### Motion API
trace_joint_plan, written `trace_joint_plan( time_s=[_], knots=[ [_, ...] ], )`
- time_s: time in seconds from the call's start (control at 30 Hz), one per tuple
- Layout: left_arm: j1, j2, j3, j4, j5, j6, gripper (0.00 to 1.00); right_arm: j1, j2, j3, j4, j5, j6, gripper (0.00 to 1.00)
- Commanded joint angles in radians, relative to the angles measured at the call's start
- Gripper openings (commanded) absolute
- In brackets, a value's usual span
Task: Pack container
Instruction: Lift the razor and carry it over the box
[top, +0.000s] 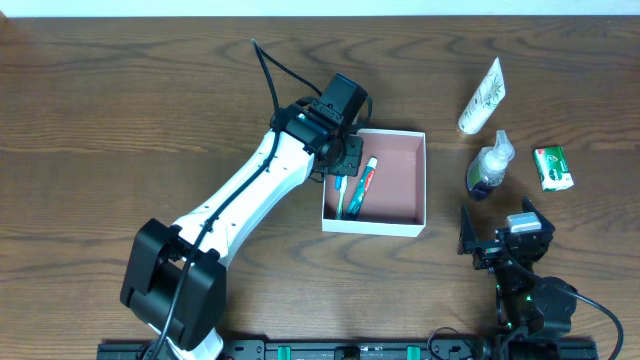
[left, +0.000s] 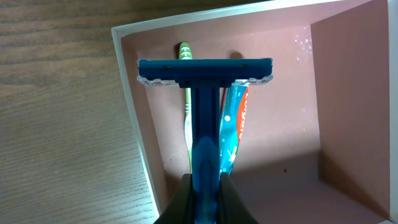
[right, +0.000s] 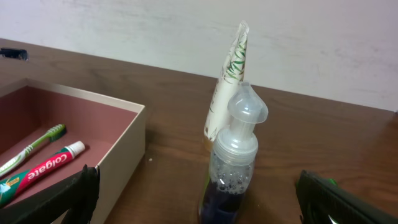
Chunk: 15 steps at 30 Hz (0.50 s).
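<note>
The only word that could be read was "Colgate", in white on the red toothpaste tube (right: 43, 168). The white tube (top: 483, 95) carried a green plant drawing, and the green packet (top: 552, 167) had light print; both were too small to read.

The container (top: 398, 178) stood near the middle of the table (top: 120, 110). It was a shallow square box, open on top, with thin white walls and a dusty pink-brown inside. Along its left wall lay one green toothbrush (right: 34, 142) and, just beside it, the one toothpaste tube.

The left jaws were clamped on the handle of one blue razor (left: 204, 71), whose head was over the left part of the container, above the toothbrush and the toothpaste. Whether it touched them could not be told.

To the right of the container, outside it, there were three things: the white tube, one clear pump bottle (top: 489, 165) with dark blue liquid, and the green packet. The right jaws stood wide apart and empty, just in front of the pump bottle.
</note>
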Motion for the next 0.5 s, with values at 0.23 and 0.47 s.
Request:
trace_joint_plan(
  time_s=[0.23,0.47],
  knots=[
    [-0.006,0.06,0.002,0.006,-0.011,-0.016,0.06,0.012,-0.006,-0.005,-0.001,0.0,-0.011,0.99],
    [-0.025,0.099,0.002,0.016,-0.011,-0.016,0.07,0.012,-0.006,-0.005,-0.001,0.0,-0.011,0.99]
  ],
)
